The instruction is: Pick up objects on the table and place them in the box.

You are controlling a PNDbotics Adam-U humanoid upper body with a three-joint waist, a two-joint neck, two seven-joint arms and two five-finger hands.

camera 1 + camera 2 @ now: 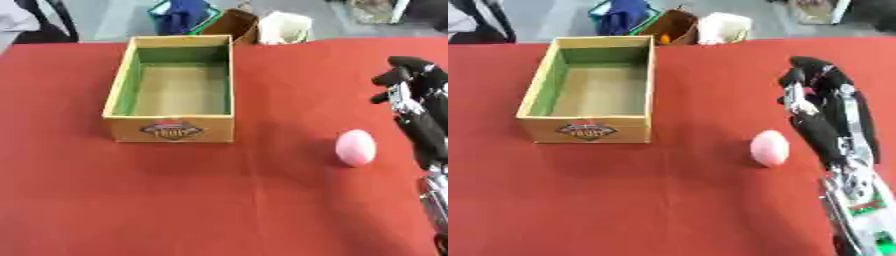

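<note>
Hovering with fingers half curled, the right hand flanks the pink egg, well apart from the box.

The right hand runs off the left-eye view's right edge, its arm is cut by the bottom edge, and the box label is too blurred to read.

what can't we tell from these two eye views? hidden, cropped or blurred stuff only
- Right hand: the left eye view crops it at the right edge.
- Left hand: in neither view.
- Box: the front label is too blurred to read; the near wall hides the floor just behind it.
- Pink egg-shaped object: its far side and contact patch are hidden by its own body.
</note>
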